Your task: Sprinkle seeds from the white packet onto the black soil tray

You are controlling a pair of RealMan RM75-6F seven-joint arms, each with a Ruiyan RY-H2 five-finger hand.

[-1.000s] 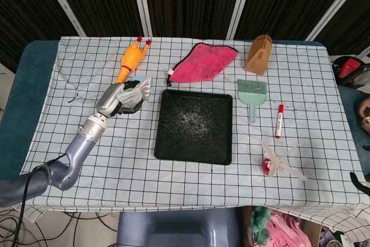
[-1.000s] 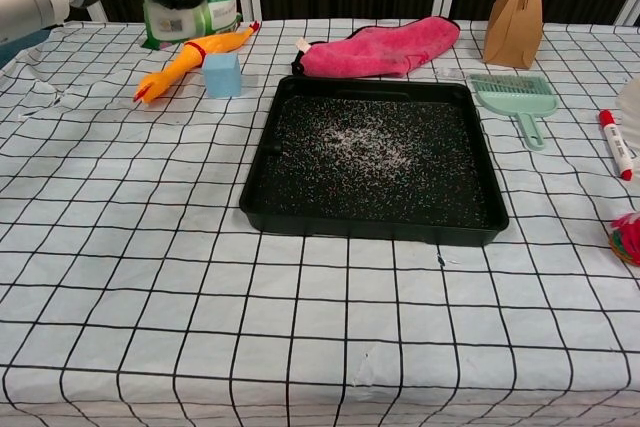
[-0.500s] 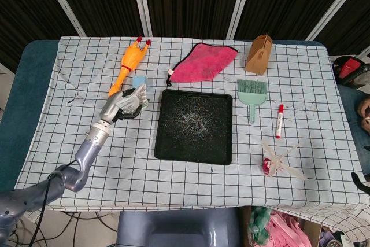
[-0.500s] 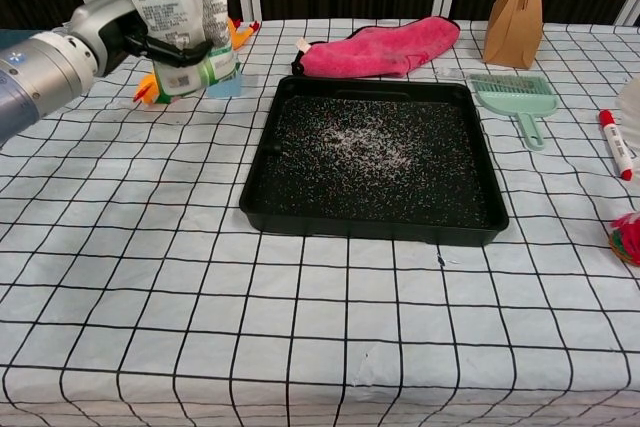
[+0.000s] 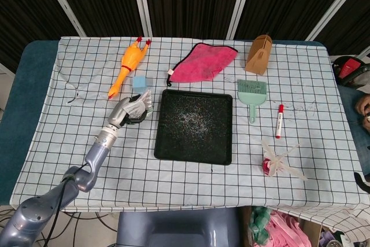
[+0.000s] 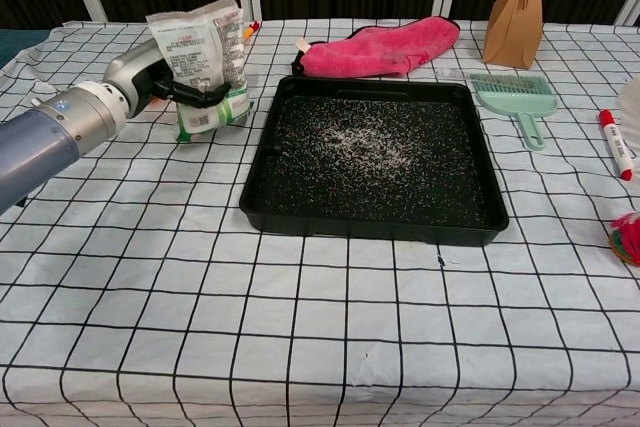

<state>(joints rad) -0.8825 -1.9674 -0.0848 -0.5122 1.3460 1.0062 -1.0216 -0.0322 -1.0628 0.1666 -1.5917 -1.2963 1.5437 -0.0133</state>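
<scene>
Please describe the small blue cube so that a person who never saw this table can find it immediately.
Start at the black soil tray in the table's middle and go to its far left corner. Beyond it, beside the yellow rubber chicken, sits the blue cube, the only pale blue, box-shaped thing there.

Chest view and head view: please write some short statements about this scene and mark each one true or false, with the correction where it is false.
1. The left hand holds the white packet. True.
2. The packet is over the middle of the black tray. False: it is beside the tray's left edge, over the cloth.
3. White seeds already lie on the soil in the tray. True.
4. The pink cloth lies inside the tray. False: it lies behind the tray on the table.
5. The red marker lies left of the tray. False: it lies to the right.
</scene>
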